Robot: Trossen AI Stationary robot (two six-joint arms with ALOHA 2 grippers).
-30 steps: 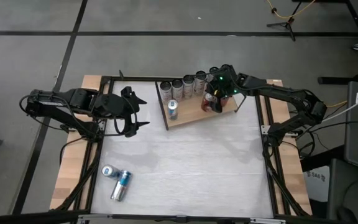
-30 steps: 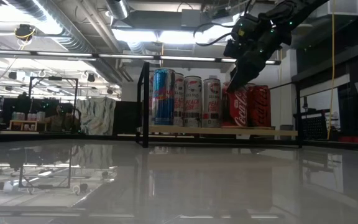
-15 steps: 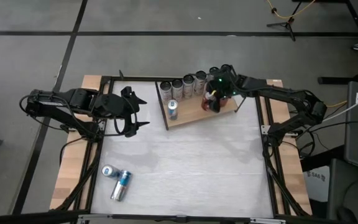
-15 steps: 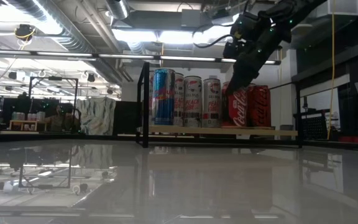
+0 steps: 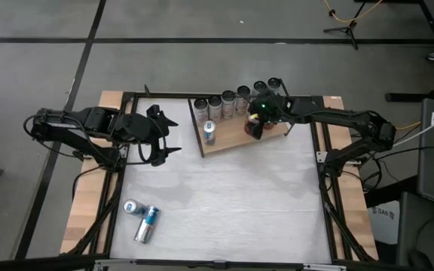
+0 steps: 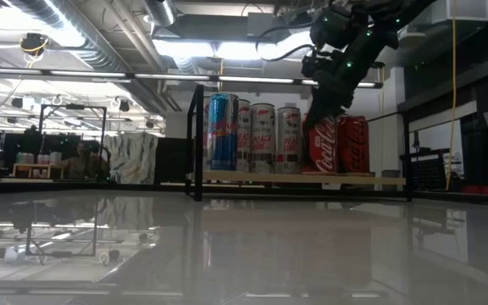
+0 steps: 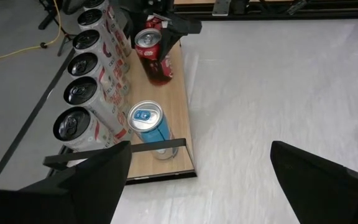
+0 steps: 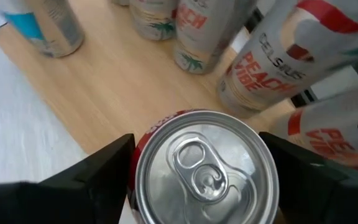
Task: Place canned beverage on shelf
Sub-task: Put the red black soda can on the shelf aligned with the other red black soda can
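The shelf (image 5: 228, 141) is a light wooden board in a black wire frame at the table's far middle. A red cola can (image 8: 204, 168) stands on its right part (image 6: 322, 146), next to a second red can (image 6: 353, 144). My right gripper (image 5: 258, 120) comes down on the first red can and is shut on it. A blue can (image 7: 146, 121) stands on the board's left part, and a row of tall white cans (image 5: 228, 102) lines its far edge. My left gripper (image 5: 170, 135) hangs open over the table's left side, holding nothing. My right gripper pinches the red can between its two fingers (image 8: 101, 171), one on each side of the upper wall (image 8: 143, 155) just below the rim. The fingers come slanting down from above and from the table's right. The can's base rests on the shelf board.
Two more cans are on the white table near its left front, one upright (image 5: 130, 206) and one lying (image 5: 148, 223). The shelf's black wire frame (image 7: 123, 148) rises at the board's ends. The wide middle and right of the table (image 5: 262, 203) hold nothing.
My right hand has stayed above the red can and has rolled about its own axis. The red can stays standing on the shelf in about the same place.
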